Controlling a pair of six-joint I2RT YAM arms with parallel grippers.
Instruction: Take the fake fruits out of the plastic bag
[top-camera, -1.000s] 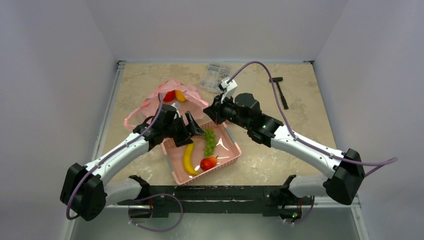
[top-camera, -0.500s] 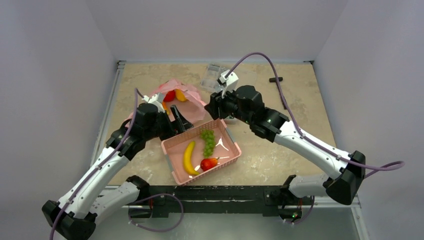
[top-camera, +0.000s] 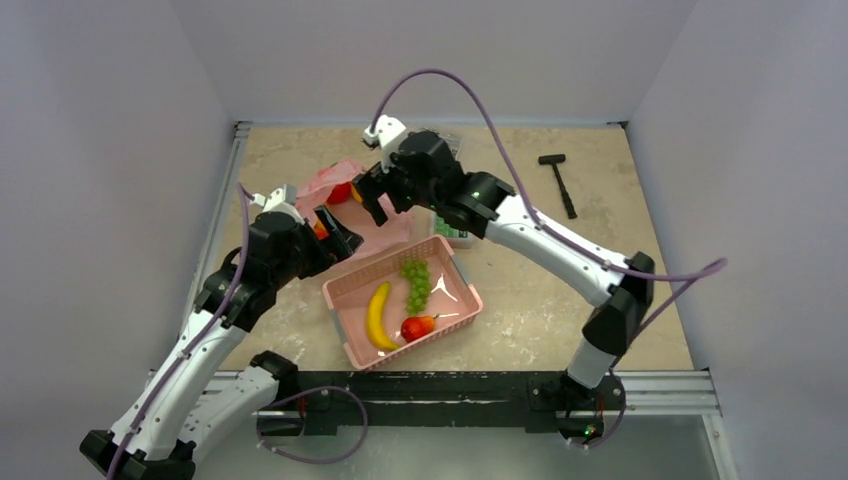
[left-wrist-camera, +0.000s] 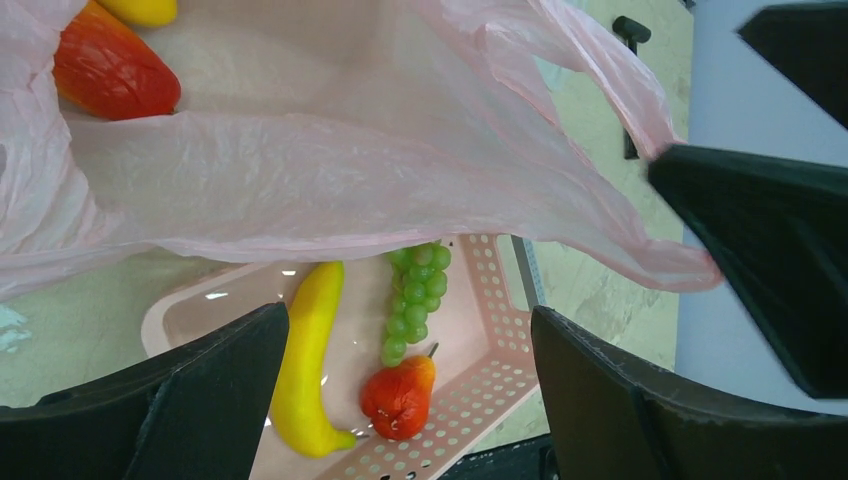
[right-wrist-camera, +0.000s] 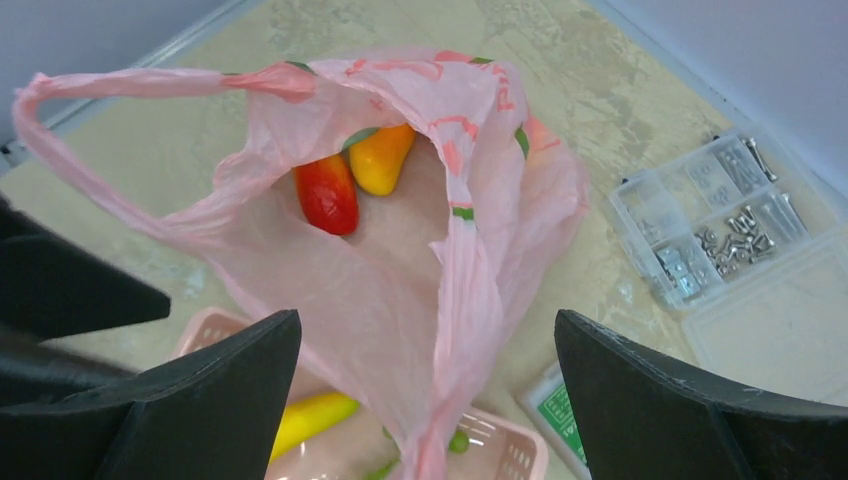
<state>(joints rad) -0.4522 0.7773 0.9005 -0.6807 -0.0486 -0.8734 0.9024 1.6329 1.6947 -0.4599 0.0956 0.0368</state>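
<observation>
Pink, thin and crinkled: the plastic bag (right-wrist-camera: 400, 290) lies on the far left part of the table (top-camera: 520, 320), its mouth gaping upward. We list what we find.

Inside the bag:
- One red piece (right-wrist-camera: 327, 193).
- One orange-yellow piece (right-wrist-camera: 380, 158), side by side with the red one and touching it.
- We see a third, orange-red piece near the left gripper, and the folds could hide more.

Outside the bag, in the pink basket (left-wrist-camera: 490, 375) just on its near side:
- One banana (top-camera: 377, 316).
- One bunch of green grapes (top-camera: 417, 283).
- One red pear-shaped fruit (top-camera: 416, 327).

Left gripper (left-wrist-camera: 410, 312): fingers spread wide with nothing between them, held at the near left edge of the bag.

Right gripper (right-wrist-camera: 425, 320): fingers likewise apart and empty, poised above the bag's mouth.

We judge the task at most halfway, with three fruits out and at least three to fetch. The right gripper looks best placed to reach in, and the red piece lies nearest its line.
</observation>
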